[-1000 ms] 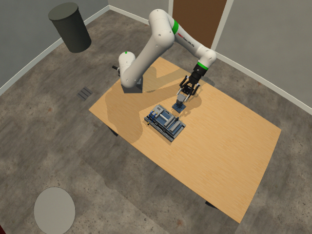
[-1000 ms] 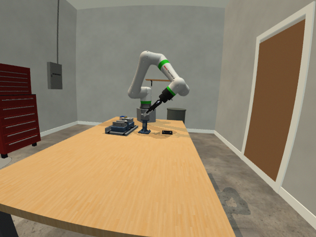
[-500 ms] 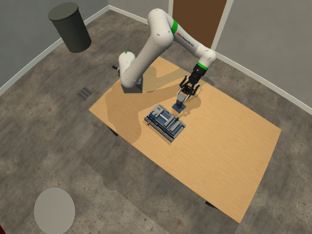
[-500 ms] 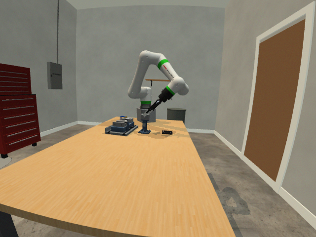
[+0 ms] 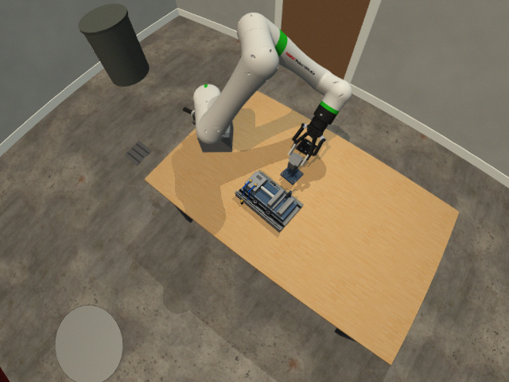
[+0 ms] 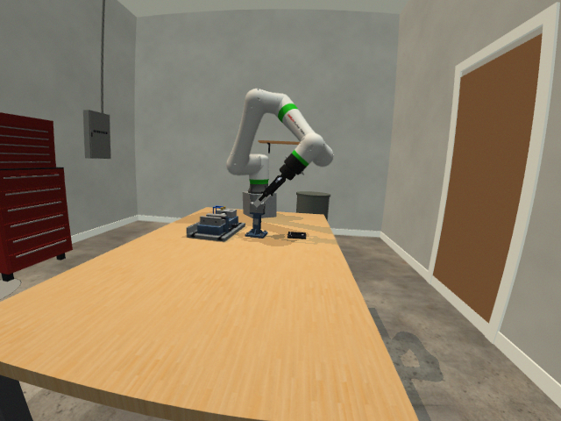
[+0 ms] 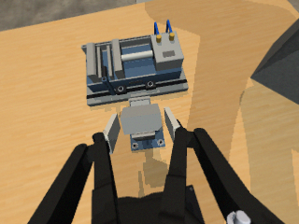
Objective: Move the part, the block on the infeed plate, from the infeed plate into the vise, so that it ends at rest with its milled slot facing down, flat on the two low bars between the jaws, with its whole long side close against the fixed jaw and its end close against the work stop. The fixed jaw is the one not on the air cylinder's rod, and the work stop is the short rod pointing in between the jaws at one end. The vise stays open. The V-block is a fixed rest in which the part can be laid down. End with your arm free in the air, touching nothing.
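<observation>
The part, a grey block [image 7: 140,119], lies in the blue V-block [image 7: 148,140], just in front of the vise [image 7: 134,67]. It also shows in the top view [image 5: 295,161] and the exterior view [image 6: 256,204]. My gripper [image 7: 141,118] hangs tilted over the V-block with its fingers half spread. One pad stands on each side of the part, with a small gap on both sides. The gripper [image 5: 303,149] is open and holds nothing. The vise [image 5: 269,200] is open, its jaws apart and nothing between them. The black infeed plate [image 6: 296,235] lies bare on the table.
The arm's base [image 5: 215,142] stands at the table's back edge, behind the vise. A dark bin [image 5: 114,44] stands on the floor beyond the table. A red tool cabinet [image 6: 29,190] is off the table to the left.
</observation>
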{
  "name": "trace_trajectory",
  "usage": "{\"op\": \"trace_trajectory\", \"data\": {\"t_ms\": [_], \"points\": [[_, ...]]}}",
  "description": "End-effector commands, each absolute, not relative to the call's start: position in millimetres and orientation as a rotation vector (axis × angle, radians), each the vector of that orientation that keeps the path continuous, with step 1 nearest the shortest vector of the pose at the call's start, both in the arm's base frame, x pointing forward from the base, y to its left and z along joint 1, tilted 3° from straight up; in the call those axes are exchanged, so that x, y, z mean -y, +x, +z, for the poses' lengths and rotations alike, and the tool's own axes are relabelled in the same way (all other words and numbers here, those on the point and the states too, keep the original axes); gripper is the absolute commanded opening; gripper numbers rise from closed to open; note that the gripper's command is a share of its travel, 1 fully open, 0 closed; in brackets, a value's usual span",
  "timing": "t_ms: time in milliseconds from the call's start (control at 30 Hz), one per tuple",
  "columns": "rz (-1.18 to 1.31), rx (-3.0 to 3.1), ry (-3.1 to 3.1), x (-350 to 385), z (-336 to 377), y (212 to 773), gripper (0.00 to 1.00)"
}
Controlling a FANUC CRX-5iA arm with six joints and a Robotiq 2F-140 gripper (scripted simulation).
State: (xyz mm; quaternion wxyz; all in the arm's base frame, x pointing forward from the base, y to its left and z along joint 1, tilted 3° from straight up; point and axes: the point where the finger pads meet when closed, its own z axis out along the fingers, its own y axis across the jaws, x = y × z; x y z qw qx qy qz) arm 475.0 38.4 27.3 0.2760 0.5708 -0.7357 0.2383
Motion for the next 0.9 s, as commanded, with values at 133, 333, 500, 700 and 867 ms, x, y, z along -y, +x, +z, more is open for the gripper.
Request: {"op": "trace_trajectory", "data": {"t_ms": [133, 333, 500, 700, 867], "points": [[0.612, 2.008, 1.560, -37.7, 28.2, 474.9, 0.51], [0.584, 2.039, 1.585, -36.9, 28.9, 474.7, 0.51], [0.568, 2.056, 1.599, -36.4, 29.2, 474.6, 0.51], [0.531, 2.094, 1.631, -35.3, 30.0, 474.3, 0.51], [0.495, 2.130, 1.660, -34.3, 30.7, 474.0, 0.51]]}}
